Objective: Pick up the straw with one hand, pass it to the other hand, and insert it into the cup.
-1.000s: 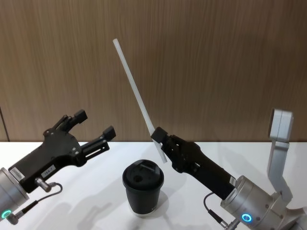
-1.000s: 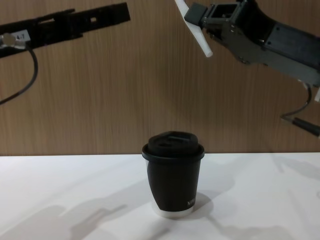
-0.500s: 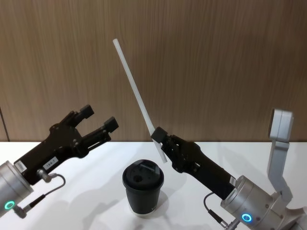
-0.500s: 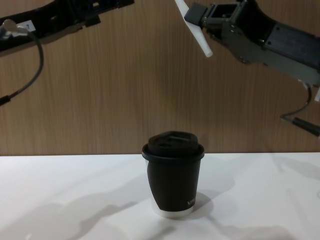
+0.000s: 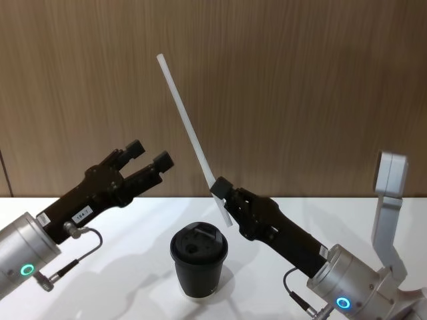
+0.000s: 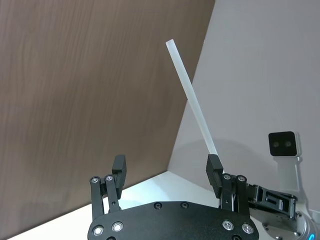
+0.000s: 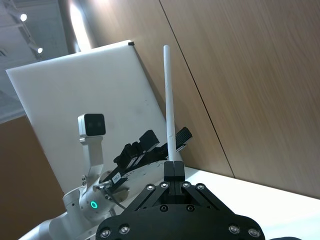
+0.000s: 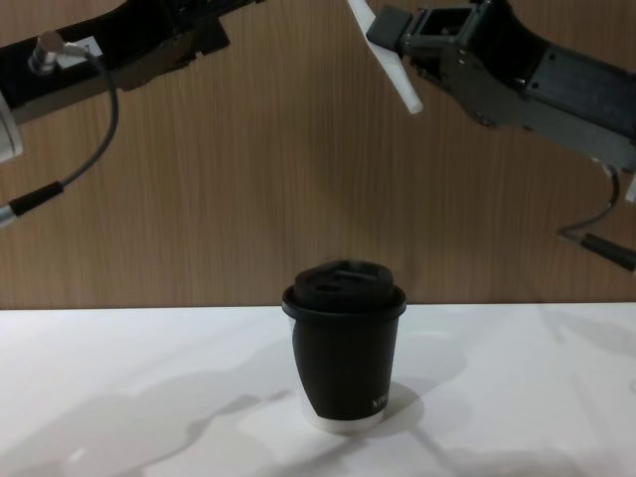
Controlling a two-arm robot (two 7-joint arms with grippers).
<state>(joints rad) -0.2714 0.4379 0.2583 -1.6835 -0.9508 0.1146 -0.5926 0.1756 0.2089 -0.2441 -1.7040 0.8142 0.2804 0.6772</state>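
The right pincer (image 5: pixel 222 192) is closed on the straw (image 5: pixel 189 128) near its lower end and holds it tilted in the air, above the cup (image 5: pixel 199 261). The cup stands upright on the worktop (image 5: pixel 140 223). The left pincer (image 5: pixel 150 155) is wide open, raised near the straw, not touching it.

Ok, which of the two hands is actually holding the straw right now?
The right hand, clamped on the straw near its lower end. The left hand is open and not touching it.
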